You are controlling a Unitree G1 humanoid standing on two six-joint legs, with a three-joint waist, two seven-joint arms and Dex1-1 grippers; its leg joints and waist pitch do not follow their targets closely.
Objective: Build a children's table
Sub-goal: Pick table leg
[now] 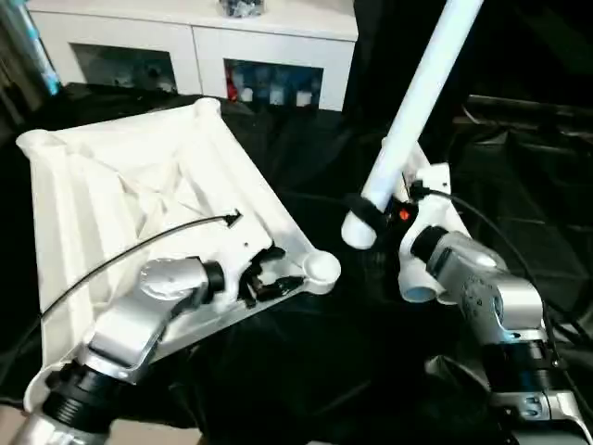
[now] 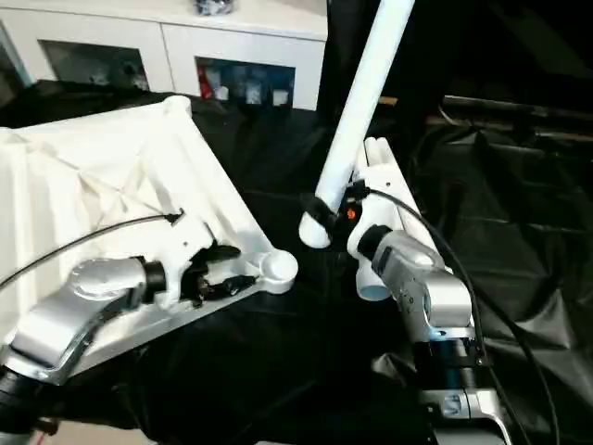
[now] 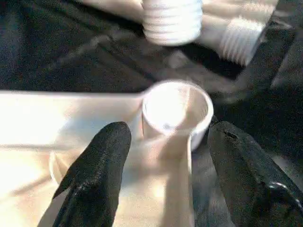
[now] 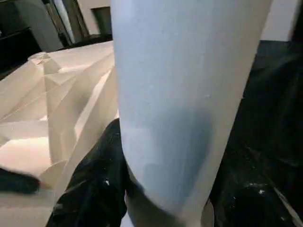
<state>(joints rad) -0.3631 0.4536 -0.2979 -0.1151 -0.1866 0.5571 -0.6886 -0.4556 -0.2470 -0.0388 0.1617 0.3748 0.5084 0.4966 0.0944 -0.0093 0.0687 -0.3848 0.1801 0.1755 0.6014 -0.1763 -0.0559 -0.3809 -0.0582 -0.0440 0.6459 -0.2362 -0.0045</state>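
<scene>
Right gripper (image 1: 363, 221) holds leg (image 1: 422, 97)

Across the top of my head-camera frame I see a white cabinet (image 1: 199, 37) with glass doors, blue and red items dimly visible inside. Black cloth (image 1: 519, 195), wrinkled at right, covers the work surface in the remaining frame.

Left claw (image 3: 163, 165) spread wide, black fingers (image 3: 97, 165) flanking the tabletop's round corner socket (image 3: 177, 111); threaded leg ends (image 3: 171, 21) lie beyond.
</scene>
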